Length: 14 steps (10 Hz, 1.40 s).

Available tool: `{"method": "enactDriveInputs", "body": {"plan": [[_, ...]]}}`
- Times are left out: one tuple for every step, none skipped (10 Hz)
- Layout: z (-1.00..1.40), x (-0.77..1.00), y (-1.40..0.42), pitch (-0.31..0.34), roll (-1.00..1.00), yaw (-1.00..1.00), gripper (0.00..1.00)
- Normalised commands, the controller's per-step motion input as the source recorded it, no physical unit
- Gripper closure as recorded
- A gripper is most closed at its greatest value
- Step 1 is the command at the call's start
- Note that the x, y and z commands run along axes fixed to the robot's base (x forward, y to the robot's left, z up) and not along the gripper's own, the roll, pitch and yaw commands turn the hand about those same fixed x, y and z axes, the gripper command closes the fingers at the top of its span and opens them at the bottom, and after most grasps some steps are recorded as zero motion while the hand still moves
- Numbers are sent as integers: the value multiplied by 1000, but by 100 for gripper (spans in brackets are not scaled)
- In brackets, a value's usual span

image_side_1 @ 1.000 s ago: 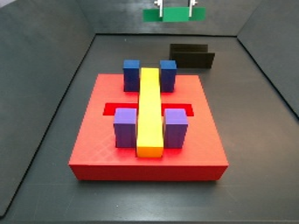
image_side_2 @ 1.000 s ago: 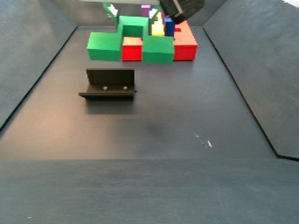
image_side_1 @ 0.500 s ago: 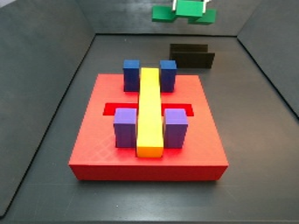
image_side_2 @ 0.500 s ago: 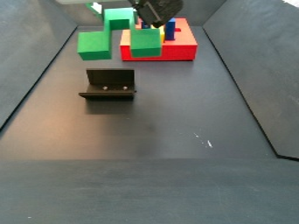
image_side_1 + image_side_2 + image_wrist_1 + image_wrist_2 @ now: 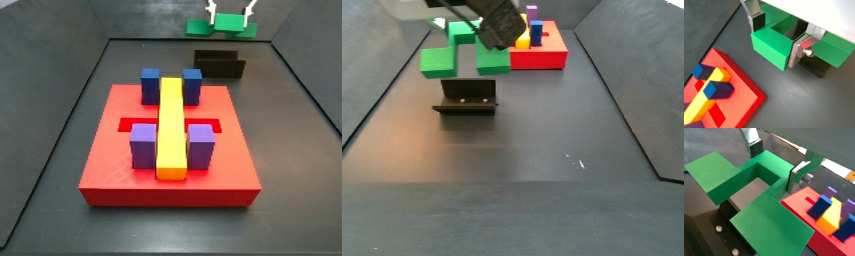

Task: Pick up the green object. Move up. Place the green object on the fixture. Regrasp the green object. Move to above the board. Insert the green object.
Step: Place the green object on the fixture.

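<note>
The two-finger gripper (image 5: 777, 36) hung above the small black stepped fixture (image 5: 466, 96), its flat silver fingers (image 5: 799, 174) pinching the narrow stem of the bright green notched plastic block (image 5: 751, 188). In both side views that block (image 5: 222, 27) was clear of the floor, in one beyond and in the other in front of the large red slotted board (image 5: 170, 160) with its long yellow bar (image 5: 171, 125).

The dark floor (image 5: 543, 150) is being occupied by two things: the fixture (image 5: 465, 96), seen standing directly beneath the fingers (image 5: 804, 47) of the gripper (image 5: 777, 31), and the board (image 5: 170, 150), seen resting off to one side of them.
</note>
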Motion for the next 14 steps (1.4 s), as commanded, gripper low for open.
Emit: {"method": "enactDriveInputs", "body": {"plan": [[-171,434,0,-603,109,0,100],[-240,406,0,-674,100,0,100],[-297,266,0,-634,74,0,100],[-200,0,-54,-146,340,0,100],[-9,-343,0,-151,6,-83,100],[0,-303,0,-9,0,-80,100],[-89,-194,-46,11,-9,-69,100],[-303,-129,0,0,0,-26,100],[-366,-71,29,0,0,0,100],[-369,-60,69,97,-260,0,100],[-369,0,111,134,-263,0,100],[-394,0,100,114,-183,0,100],[-334,0,149,129,-111,0,100],[-294,0,249,109,-151,-26,100]]}}
